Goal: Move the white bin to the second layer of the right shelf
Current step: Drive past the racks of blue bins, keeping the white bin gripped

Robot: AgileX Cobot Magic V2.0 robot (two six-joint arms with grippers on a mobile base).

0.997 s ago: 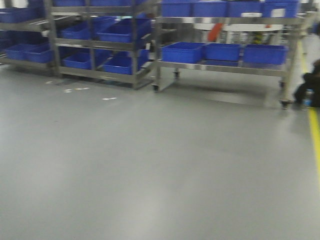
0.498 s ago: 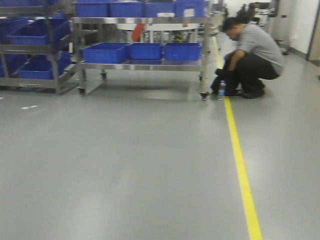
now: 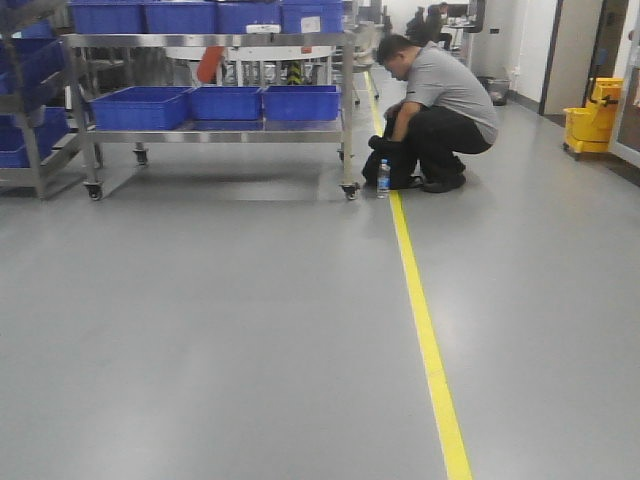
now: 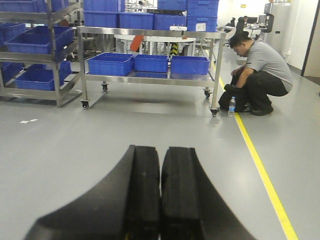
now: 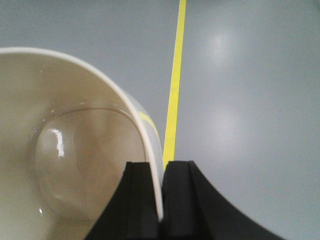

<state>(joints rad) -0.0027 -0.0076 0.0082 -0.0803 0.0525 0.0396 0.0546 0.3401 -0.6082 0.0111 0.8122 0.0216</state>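
Right wrist view: white bin (image 5: 75,150) is carried in the air, clear of the grey floor (image 5: 250,100). It hangs from the right gripper (image 5: 161,192) and rests on no shelf or counter.

Grip: the right gripper's jaws are narrow, pinched on the bin's thin side wall at the rim. One finger is inside the tub and one outside.

Key relation: nearly the whole bin lies to the left of the right gripper, cantilevered from that single pinch. The left gripper (image 4: 160,155) is not touching it. Its jaws are pressed together on nothing, pointing out over open floor.

Orientation: the bin's mouth faces up toward the wrist camera and its rounded base faces the floor. The rim arcs from the upper left round to the pinch. The frame cuts off the tub, so its long axis cannot be fixed.

Surroundings:
- yellow line (image 5: 175,75) runs along the floor beneath the bin
- front view shows a wheeled cart (image 3: 215,135) loaded with blue crates (image 3: 140,105)
- a crouching person (image 3: 440,100) is beside the cart, with a water bottle (image 3: 383,178) standing on the line
- a steel rack (image 4: 54,55) of blue crates stands farther left

Judgement: transport phase. No roller-rail level is identifiable in these views. Placement will need the rack faced first, then the bin's free left side presented to the rails.
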